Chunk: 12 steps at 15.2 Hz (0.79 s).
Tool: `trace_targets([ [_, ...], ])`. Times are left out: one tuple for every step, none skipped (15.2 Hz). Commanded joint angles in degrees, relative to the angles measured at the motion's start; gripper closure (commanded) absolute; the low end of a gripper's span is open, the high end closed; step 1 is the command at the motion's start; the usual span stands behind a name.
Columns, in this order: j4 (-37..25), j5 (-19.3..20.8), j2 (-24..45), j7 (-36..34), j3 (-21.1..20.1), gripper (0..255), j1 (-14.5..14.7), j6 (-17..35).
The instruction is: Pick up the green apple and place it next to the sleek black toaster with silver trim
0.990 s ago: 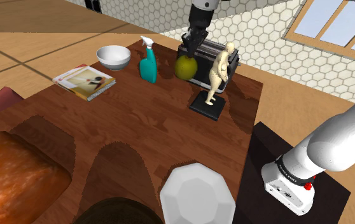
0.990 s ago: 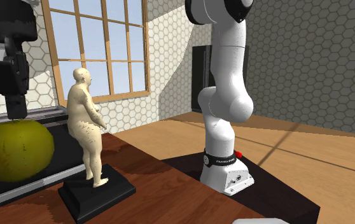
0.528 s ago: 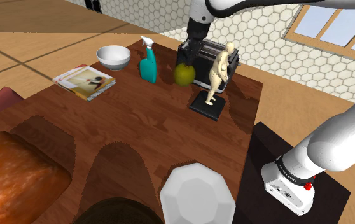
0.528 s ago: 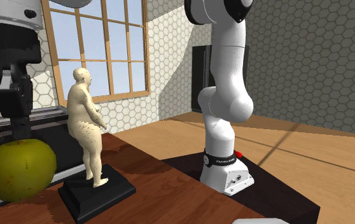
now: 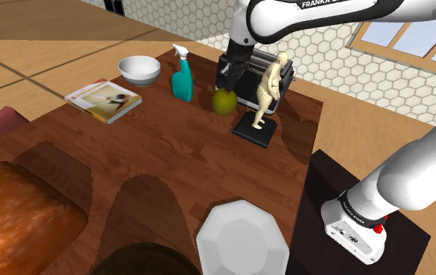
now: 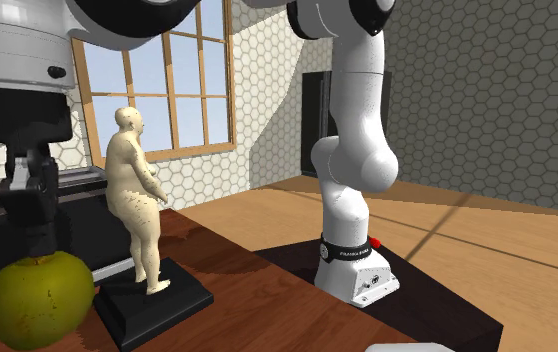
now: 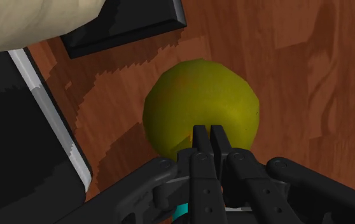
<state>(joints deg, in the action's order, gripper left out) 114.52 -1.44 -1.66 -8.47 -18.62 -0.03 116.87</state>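
Lower than a second ago, the black two-finger claw has carried the round yellow-green apple down close to the brown wooden tabletop; contact cannot be told. Its fingers, nearly together, pinch the apple's top, and the fruit sits directly beneath. The black toaster with silver trim stands just beside the claw, with a beige human figurine near.

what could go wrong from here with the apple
1. The gripper pinches the apple only at its very top, so it may slip out or swing.
2. The apple is round and the table is flat, so once released it could roll away from the toaster.
3. The figurine stands close by, and the hand might knock it when pulling away.
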Motion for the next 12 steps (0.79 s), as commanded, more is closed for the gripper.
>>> trace_targets([
  [1.01,0.14,0.44,-0.03,-0.01,255,-0.01,1.46],
  [1.55,0.21,0.65,-0.07,-0.02,255,0.01,2.21],
  [2.09,0.29,0.88,-0.12,-0.04,255,0.02,2.96],
  [2.61,0.37,1.12,-0.17,-0.05,255,0.03,3.71],
  [3.12,0.46,1.37,-0.23,-0.07,255,0.04,4.46],
  [3.62,0.55,1.63,-0.29,-0.08,255,0.06,5.21],
  [4.1,0.65,1.91,-0.35,-0.1,255,0.07,5.95],
  [4.57,0.76,2.2,-0.42,-0.11,255,0.08,6.7],
  [5.03,0.87,2.5,-0.5,-0.12,255,0.1,7.44],
  [5.48,0.99,2.81,-0.57,-0.13,255,0.11,8.19],
  [5.92,1.12,3.13,-0.66,-0.14,255,0.13,8.93],
  [6.33,1.25,3.46,-0.74,-0.15,255,0.14,9.65],
])
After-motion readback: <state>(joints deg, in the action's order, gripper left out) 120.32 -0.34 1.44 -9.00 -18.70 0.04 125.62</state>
